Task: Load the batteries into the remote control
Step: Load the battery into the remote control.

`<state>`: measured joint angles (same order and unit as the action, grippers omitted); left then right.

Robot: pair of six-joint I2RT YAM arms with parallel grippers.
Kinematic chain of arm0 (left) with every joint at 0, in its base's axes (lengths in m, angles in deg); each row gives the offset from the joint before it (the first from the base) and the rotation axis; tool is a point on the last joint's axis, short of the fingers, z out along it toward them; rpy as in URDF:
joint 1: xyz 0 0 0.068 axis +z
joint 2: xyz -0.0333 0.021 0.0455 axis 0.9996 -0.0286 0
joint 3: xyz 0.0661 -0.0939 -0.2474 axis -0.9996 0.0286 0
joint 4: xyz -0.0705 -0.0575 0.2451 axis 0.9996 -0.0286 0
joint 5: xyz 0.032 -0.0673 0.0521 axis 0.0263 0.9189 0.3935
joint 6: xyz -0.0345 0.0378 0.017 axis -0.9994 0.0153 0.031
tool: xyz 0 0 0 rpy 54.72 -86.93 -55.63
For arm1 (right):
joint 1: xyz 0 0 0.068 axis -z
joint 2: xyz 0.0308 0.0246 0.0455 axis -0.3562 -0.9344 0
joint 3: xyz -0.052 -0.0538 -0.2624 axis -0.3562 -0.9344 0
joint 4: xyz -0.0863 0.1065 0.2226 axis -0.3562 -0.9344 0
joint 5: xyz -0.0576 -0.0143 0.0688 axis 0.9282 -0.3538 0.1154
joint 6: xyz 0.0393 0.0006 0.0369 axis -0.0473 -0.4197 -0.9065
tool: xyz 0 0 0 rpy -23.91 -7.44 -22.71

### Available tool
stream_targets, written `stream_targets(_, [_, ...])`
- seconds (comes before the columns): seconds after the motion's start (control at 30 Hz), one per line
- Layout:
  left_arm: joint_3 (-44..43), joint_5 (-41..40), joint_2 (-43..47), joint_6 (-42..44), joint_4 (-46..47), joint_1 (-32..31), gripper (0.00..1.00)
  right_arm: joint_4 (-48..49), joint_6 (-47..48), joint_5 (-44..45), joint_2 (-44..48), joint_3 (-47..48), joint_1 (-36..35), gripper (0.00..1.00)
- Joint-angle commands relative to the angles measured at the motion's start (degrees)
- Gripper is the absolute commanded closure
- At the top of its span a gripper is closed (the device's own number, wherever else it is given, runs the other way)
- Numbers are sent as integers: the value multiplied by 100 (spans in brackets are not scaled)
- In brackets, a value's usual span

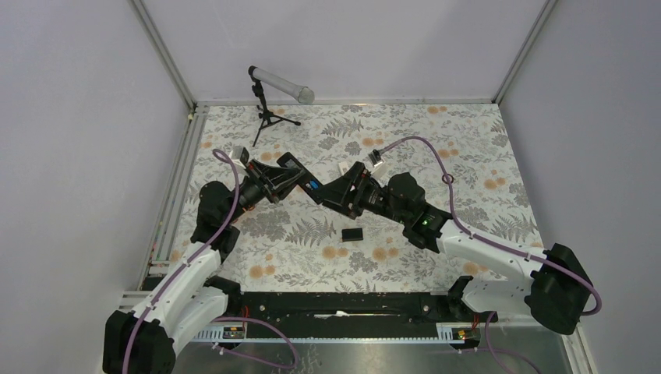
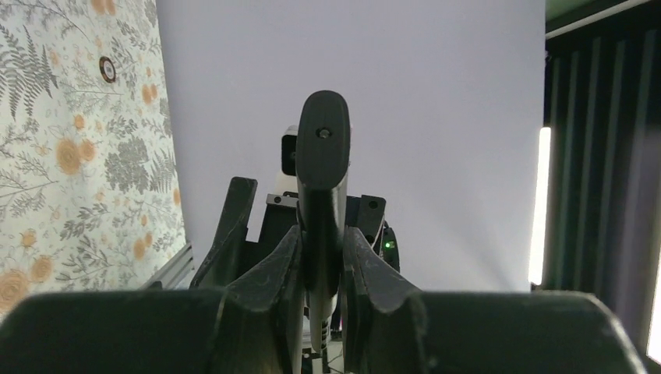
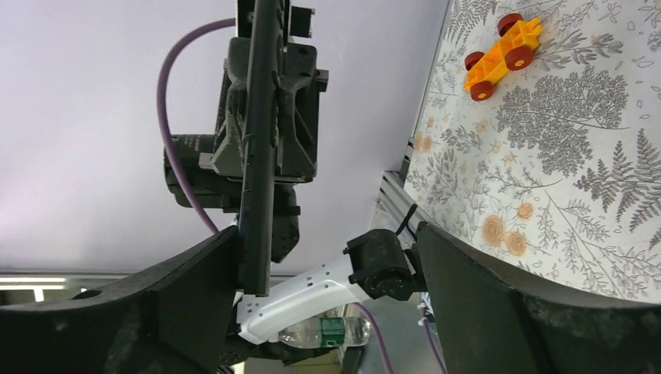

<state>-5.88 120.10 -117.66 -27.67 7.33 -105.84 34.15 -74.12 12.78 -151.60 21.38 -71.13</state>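
Observation:
My left gripper [image 1: 290,176] holds the black remote control [image 1: 310,187] above the table, shut on it; in the left wrist view the remote control [image 2: 322,171] stands edge-on between the jaws of the left gripper [image 2: 322,245]. A small blue and red spot [image 1: 312,185] on the remote may be batteries, too small to tell. My right gripper [image 1: 341,190] meets the remote's free end. In the right wrist view the right gripper [image 3: 327,257] stands wide open, with the remote control [image 3: 259,140] beside its left finger [image 3: 195,296].
A small black cover [image 1: 353,234] lies on the flowered tablecloth in front of the grippers. A microphone on a tripod [image 1: 273,89] stands at the back left. An orange toy car [image 3: 499,48] with red wheels lies on the cloth in the right wrist view.

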Motion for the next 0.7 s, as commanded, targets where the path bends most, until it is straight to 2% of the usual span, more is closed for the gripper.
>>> stream_targets(0.0, [-379, 247, 42, 562, 181, 24, 100, 58, 557, -286, 122, 67, 34, 9])
stream_targets(0.1, [-378, 278, -8, 735, 138, 34, 100, 444, 527, -304, 211, -69, 39, 9])
stream_targets(0.43, [-372, 313, -20, 965, 7, 51, 100, 734, 713, -305, 289, -41, 36, 8])
stream_targets(0.5, [-381, 317, -13, 991, -13, 51, 100, 581, 678, -151, 281, -22, 46, 17])
stream_targets(0.57, [-382, 330, 12, 1025, -24, 53, 100, 434, 693, -79, 243, 31, 38, 32])
stream_targets(0.67, [-377, 328, 44, 1077, -111, 60, 100, 439, 696, -144, 155, 98, 43, 48])
